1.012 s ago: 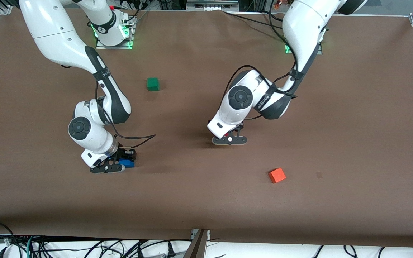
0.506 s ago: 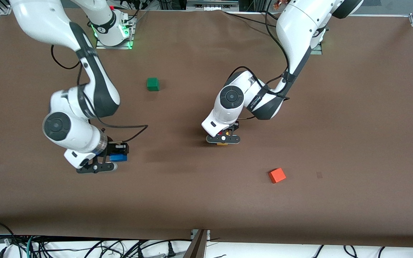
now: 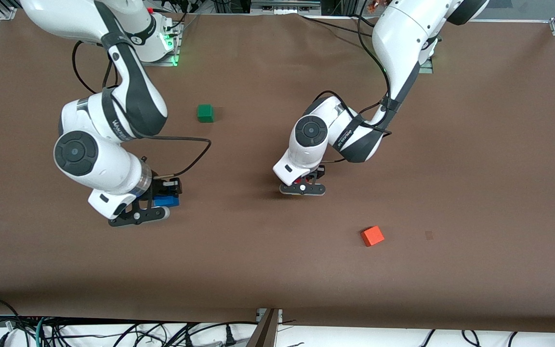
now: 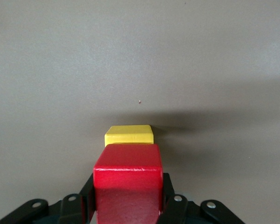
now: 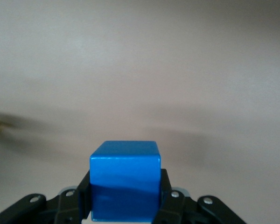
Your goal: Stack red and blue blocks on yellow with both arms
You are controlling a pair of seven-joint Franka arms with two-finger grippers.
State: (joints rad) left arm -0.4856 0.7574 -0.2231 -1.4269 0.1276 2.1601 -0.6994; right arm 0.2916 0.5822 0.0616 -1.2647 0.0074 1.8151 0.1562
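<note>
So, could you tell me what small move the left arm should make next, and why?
Probably a short, straight descent. In the left wrist view the left gripper is shut on the red block, which sits right over the yellow block, seemingly not yet resting on it. Opening should wait until red is seated. The right gripper, holding the blue block, can wait off toward its own end.
</note>
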